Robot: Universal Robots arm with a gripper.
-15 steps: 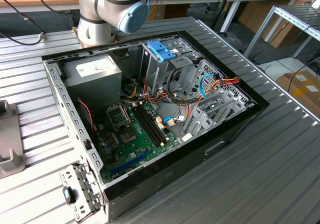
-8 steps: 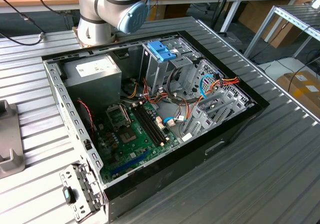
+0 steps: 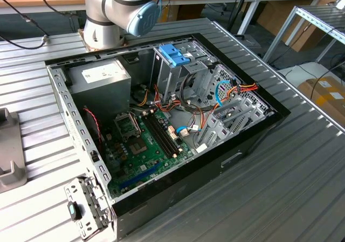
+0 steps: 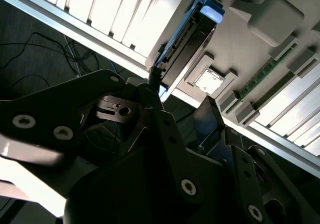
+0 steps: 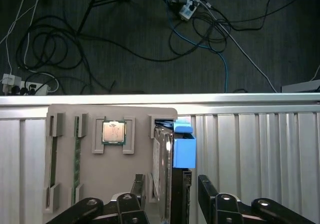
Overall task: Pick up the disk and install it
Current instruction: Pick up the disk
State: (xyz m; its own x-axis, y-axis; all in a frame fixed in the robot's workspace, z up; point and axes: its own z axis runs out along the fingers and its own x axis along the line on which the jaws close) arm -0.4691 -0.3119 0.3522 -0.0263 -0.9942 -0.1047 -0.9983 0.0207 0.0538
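Claw (image 5: 172,185) spread, one finger (image 5: 139,188) on each side of the disk (image 5: 165,171), close to it but with no pinch visible; likewise in the second wrist view, claw (image 4: 181,90) open about the near end of the disk (image 4: 187,39). Disk upright on its edge in a slot of a grey tray (image 5: 100,184), blue frame at the far end; in neighbouring recesses, a chip (image 5: 114,132) and a memory stick (image 5: 76,154). Tray flat on a ribbed metal table (image 5: 250,154); just past the tray, the table's edge, then dark floor (image 5: 150,74) strewn with cables (image 5: 200,29). In the exterior view, an open computer case (image 3: 242,145) on the ribbed top, arm base (image 3: 116,10) behind it; broad stretch of table on the exterior view's right.
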